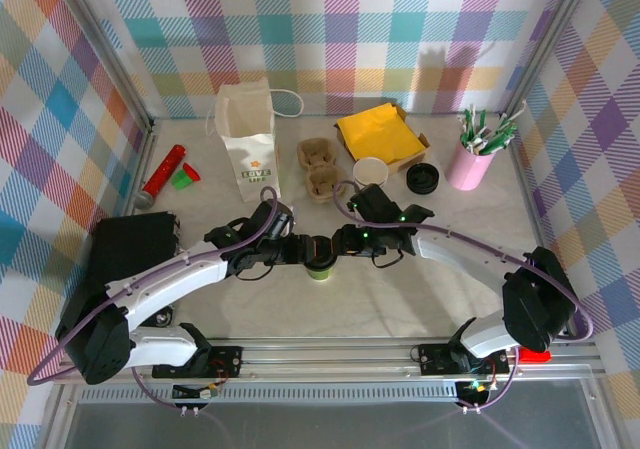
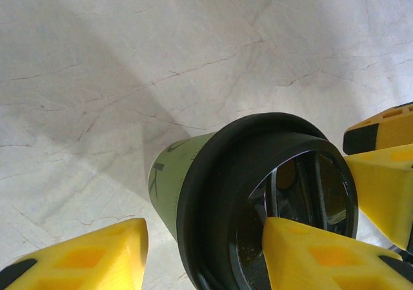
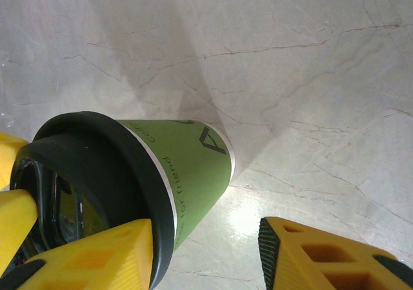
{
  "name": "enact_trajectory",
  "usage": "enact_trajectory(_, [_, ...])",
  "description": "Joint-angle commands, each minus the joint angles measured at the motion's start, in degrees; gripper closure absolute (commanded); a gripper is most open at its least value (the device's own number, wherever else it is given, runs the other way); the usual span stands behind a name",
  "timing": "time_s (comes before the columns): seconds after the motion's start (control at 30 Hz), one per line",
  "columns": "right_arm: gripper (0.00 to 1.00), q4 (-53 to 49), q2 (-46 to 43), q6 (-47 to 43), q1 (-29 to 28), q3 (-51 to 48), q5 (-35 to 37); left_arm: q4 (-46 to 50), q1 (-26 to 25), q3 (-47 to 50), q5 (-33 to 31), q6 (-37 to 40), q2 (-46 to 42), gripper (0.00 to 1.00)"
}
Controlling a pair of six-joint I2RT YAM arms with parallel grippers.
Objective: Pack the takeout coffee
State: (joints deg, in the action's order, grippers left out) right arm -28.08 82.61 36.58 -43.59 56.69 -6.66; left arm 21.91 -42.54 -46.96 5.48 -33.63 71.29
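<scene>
Takeout coffee (image 1: 320,263) stands on table (image 1: 400,304), nearer my bases than white paper bag (image 1: 247,141), slightly right of it. My left gripper (image 2: 205,230): jaws apart, one finger across coffee's lid, other beside its green wall. My right gripper (image 3: 205,230): jaws apart, one finger at lid, other clear of coffee.
</scene>
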Motion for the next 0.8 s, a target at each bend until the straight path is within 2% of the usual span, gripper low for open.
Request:
enact_trajectory(0.0, [0.52, -1.96, 1.15, -0.18, -0.57, -2.62, 2.08, 2.35, 0.57, 2.62, -0.12, -0.43, 0.26, 0.51])
enact_trajectory(0.23, [0.52, -2.57, 0.62, -0.7, -0.69, 0.35, 0.33, 0.49, 0.45, 0.82, 2.1, -0.53, -0.91, 0.51])
enact_trajectory(0.4, [0.5, -6.51, 0.49, -1.86, -1.3, 6.34, 2.95, 2.86, 0.5, -3.82, 1.16, 0.81, -1.32, 0.47])
enact_trajectory(0.53, [0.41, -9.13, 0.3, -3.6, -1.32, 10.22, 4.27, 5.71, 0.46, -7.7, 0.48, 2.04, -1.38, 0.39])
enact_trajectory(0.63, [0.38, -11.47, -0.29, -4.48, -1.32, 12.36, 5.87, 6.94, 0.55, -9.37, 0.07, 2.17, -3.32, 0.33])
enact_trajectory(0.77, [0.36, -13.41, -1.09, -3.6, -1.48, 13.61, 6.77, 10.43, 1.02, -10.49, -3.8, 1.12, -6.81, 0.3])
